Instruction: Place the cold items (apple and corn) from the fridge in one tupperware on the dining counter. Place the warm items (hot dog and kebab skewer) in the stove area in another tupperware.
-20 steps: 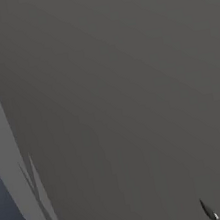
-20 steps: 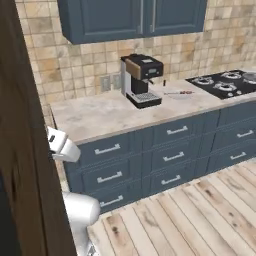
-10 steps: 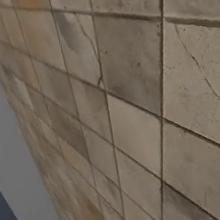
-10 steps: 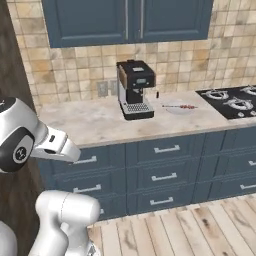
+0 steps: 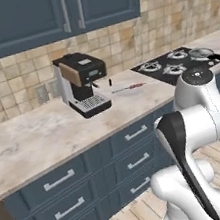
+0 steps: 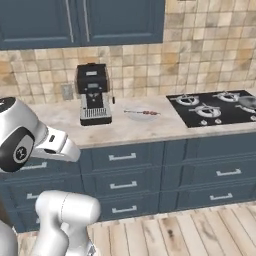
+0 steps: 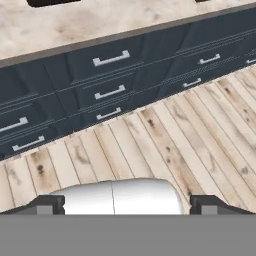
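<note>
The kebab skewer (image 5: 130, 87) lies on a small white plate (image 5: 121, 92) on the stone counter, between the coffee machine and the stove; in the right base view the skewer (image 6: 143, 112) rests at the counter's middle. My gripper (image 7: 127, 206) is open, its two dark fingertips (image 7: 47, 205) far apart with nothing between them, pointing down at the wooden floor in front of the drawers. The apple, corn, hot dog and tupperware are out of view.
A black coffee machine (image 5: 81, 84) (image 6: 92, 100) stands on the counter (image 5: 36, 139). The black stove (image 5: 175, 65) (image 6: 215, 107) carries a pan (image 5: 201, 53) at its far right. Blue drawers (image 7: 110, 60) run below, blue cabinets above, plank floor (image 7: 175, 140) in front.
The base has turned, so the left base view swung from a grey panel and tile wall to the counter with the coffee machine and stove. The gripper stays open.
</note>
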